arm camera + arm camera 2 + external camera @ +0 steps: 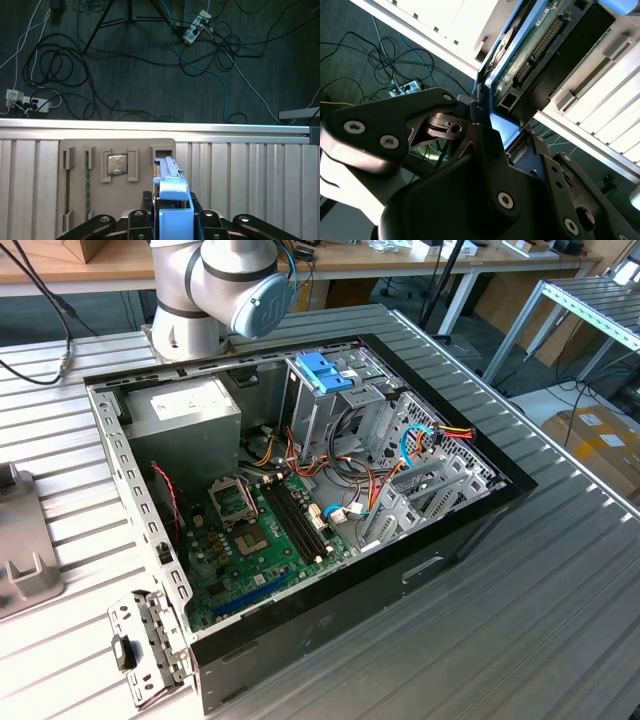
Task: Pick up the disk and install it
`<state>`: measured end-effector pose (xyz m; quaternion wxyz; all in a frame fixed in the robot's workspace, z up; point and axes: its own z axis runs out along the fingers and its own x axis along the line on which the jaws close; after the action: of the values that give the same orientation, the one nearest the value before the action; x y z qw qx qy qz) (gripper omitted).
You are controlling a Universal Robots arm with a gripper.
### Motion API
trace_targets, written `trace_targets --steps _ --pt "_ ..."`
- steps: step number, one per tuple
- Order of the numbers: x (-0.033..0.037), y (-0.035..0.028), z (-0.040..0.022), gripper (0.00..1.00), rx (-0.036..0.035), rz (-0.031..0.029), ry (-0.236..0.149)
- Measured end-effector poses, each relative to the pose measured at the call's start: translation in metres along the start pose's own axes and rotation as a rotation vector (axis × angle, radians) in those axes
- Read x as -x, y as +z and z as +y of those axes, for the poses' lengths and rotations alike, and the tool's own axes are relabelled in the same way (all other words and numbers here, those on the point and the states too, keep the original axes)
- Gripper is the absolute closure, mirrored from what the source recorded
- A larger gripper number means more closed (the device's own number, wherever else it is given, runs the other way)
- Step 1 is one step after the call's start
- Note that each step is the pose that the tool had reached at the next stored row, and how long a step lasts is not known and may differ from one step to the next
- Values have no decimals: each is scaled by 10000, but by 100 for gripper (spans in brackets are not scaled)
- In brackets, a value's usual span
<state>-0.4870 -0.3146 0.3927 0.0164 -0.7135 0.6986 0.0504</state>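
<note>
The disk (171, 186) stands on edge in its light blue carrier rails, over the slotted grey holder (80, 150) on the ribbed table. My gripper (173, 216) is shut on the carrier's end, with one dark finger (137, 220) on each side. In the second wrist view the disk (530, 55) shows its green circuit board and connector, and a blue rail runs down into my gripper (502, 131). The open computer case (470, 530) lies in the middle of the exterior view, with its metal drive cage (310, 415) at the back.
A blue plastic bracket (325, 370) tops the drive cage and a grey power-supply box (190, 410) sits beside it. Loose cables (420, 440) cross the case. The holder carries a processor chip (117, 164). Beyond the table edge (150, 127) lie floor cables and power strips.
</note>
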Motion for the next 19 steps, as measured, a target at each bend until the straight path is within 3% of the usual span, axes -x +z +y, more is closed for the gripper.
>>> trace_targets --steps 19 --pt "7 -83 4 63 0 0 0"
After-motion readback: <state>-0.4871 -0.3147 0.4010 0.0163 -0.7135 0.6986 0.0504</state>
